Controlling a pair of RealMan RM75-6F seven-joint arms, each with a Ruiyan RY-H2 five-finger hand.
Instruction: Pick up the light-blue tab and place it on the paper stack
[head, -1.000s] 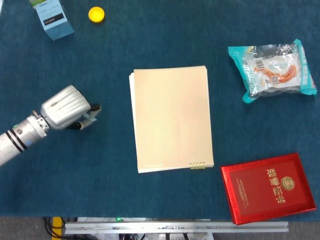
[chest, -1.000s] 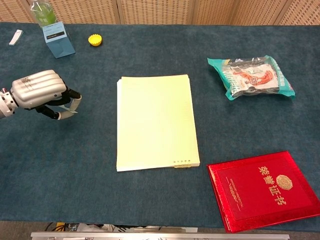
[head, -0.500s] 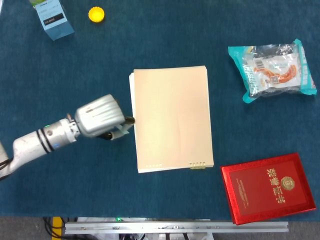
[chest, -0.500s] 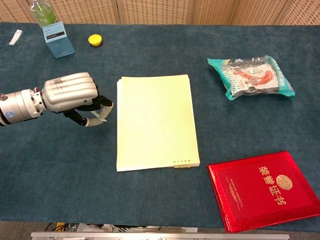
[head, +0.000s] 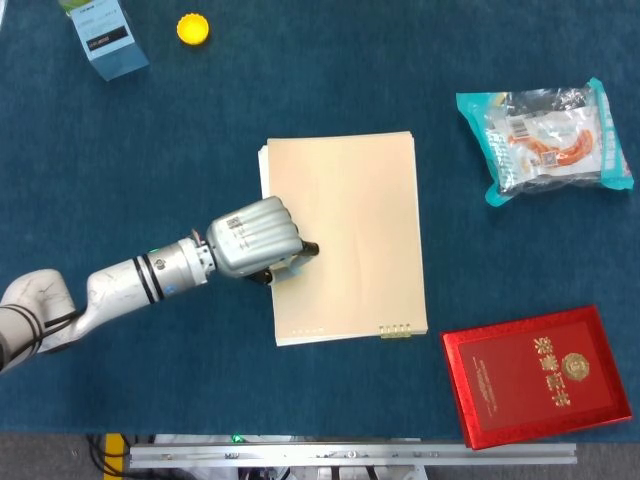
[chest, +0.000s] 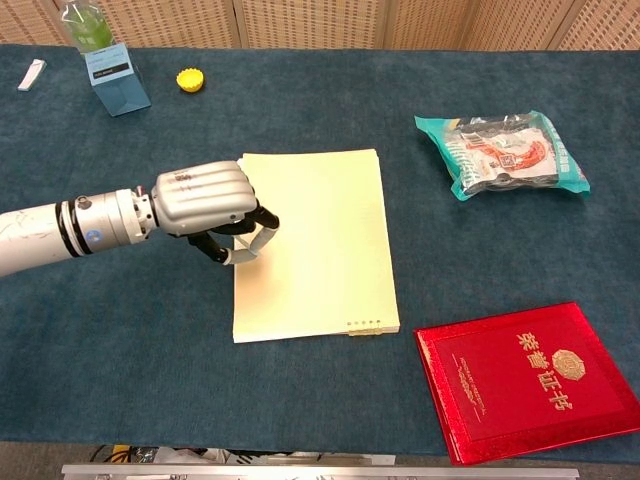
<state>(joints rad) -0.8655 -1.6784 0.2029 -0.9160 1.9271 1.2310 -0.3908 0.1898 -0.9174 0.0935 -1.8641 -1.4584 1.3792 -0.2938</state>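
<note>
While the left robot hand (head: 255, 238) reaches in from the lower left of the head view, its silver fingers curl down around the tab (head: 292, 264), pinched at the fingertips over the left edge of the paper stack (head: 355, 235). Only a sliver of the tab shows: a thin, flat, pale strip poking out under the knuckles. In the chest view the tab (chest: 243, 243) looks whitish and hangs slanted between the pale grey fingertips, but too much is covered to tell which way its long axis runs. Whether it touches the top sheet cannot be told.

Cream in the head view and pale yellow in the chest view, the stack is a neat rectangle with its long axis running up and down the frame, some lower sheets peeking out along the left side, and a small row of marks near its lower right corner. It lies mid-frame on the counter (head: 180, 380), which is covered in a fuzzy, dark blue cloth.

Upper right sits a crinkly teal snack bag (head: 545, 138). Lower right lies a glossy red booklet (head: 537, 374) with gold lettering, tilted slightly. Upper left are a light-blue box (head: 103, 38) and a round yellow cap (head: 193, 29).
</note>
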